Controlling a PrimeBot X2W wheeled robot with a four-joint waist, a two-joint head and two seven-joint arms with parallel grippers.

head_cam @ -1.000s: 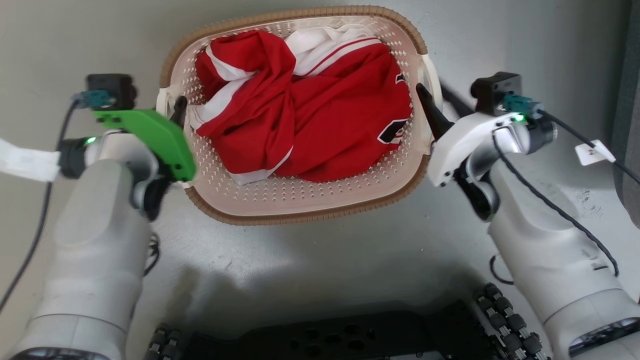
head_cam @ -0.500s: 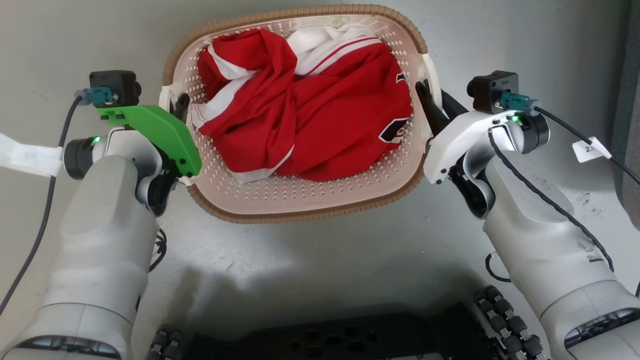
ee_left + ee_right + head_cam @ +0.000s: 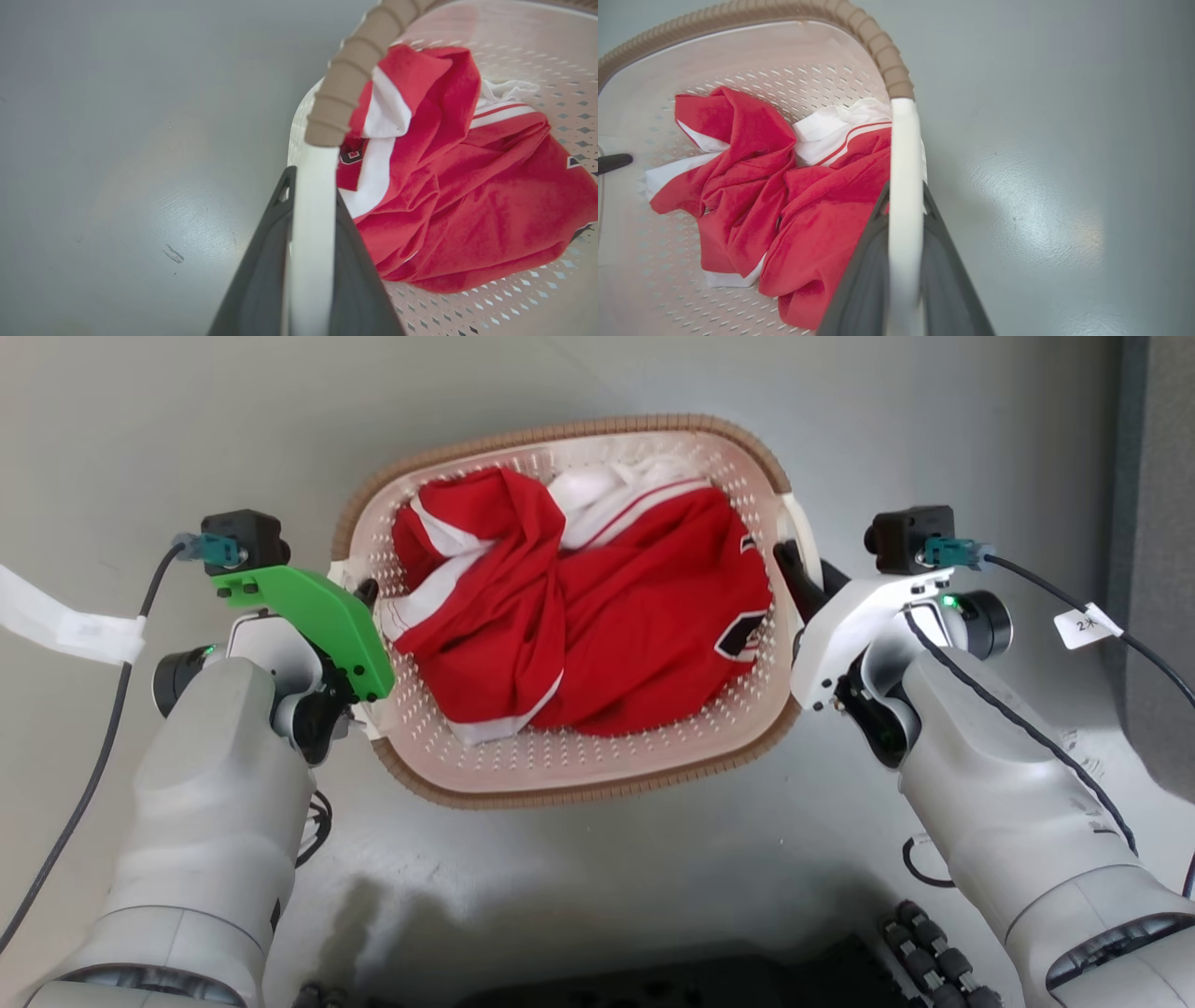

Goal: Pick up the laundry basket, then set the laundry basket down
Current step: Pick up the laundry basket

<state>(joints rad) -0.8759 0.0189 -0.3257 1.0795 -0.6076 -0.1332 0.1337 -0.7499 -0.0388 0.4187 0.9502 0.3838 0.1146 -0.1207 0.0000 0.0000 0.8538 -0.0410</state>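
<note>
The laundry basket (image 3: 597, 761) is cream-white with perforated walls and a brown woven-look rim (image 3: 523, 795), and it holds a crumpled red and white garment (image 3: 597, 625). My left gripper (image 3: 362, 593), under its green cover, is shut on the basket's left white handle (image 3: 314, 205), one dark finger on each side. My right gripper (image 3: 794, 567) is shut the same way on the right white handle (image 3: 903, 154). In both wrist views the grey floor (image 3: 117, 163) lies beyond the rim. I cannot tell whether the basket touches the floor.
Smooth grey floor (image 3: 597, 896) surrounds the basket. My dark wheeled base (image 3: 672, 985) is at the bottom edge. A darker grey upright surface (image 3: 1158, 569) stands at the far right. Cables with a white tag (image 3: 1081, 621) trail from the right wrist, and a white strap (image 3: 65, 627) from the left.
The whole head picture has shifted, so the camera has moved. The basket and both arms now show lower and slightly smaller, and less of my base shows. Both grippers have closed on the handles.
</note>
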